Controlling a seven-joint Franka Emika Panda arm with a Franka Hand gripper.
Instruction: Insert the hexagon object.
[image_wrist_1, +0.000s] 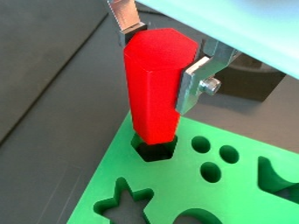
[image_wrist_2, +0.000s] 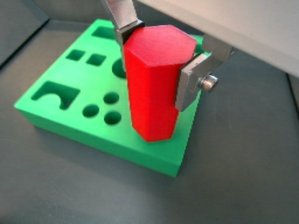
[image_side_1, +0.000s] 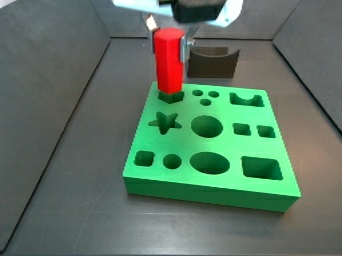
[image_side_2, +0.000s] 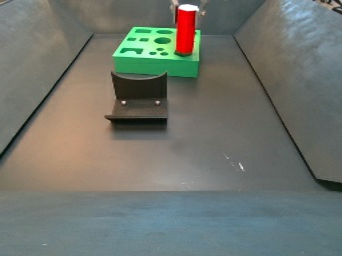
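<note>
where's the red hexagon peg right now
The hexagon object stands upright in the claw, its lower end at a hexagonal corner hole of the green block, nearest the star hole.

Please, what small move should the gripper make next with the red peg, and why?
Probably shift slightly toward the star hole, then push straight down. The gripper holds the hexagon object upright, its lower end still just above the hexagonal hole at a corner of the green block, not quite lined up with it.
</note>
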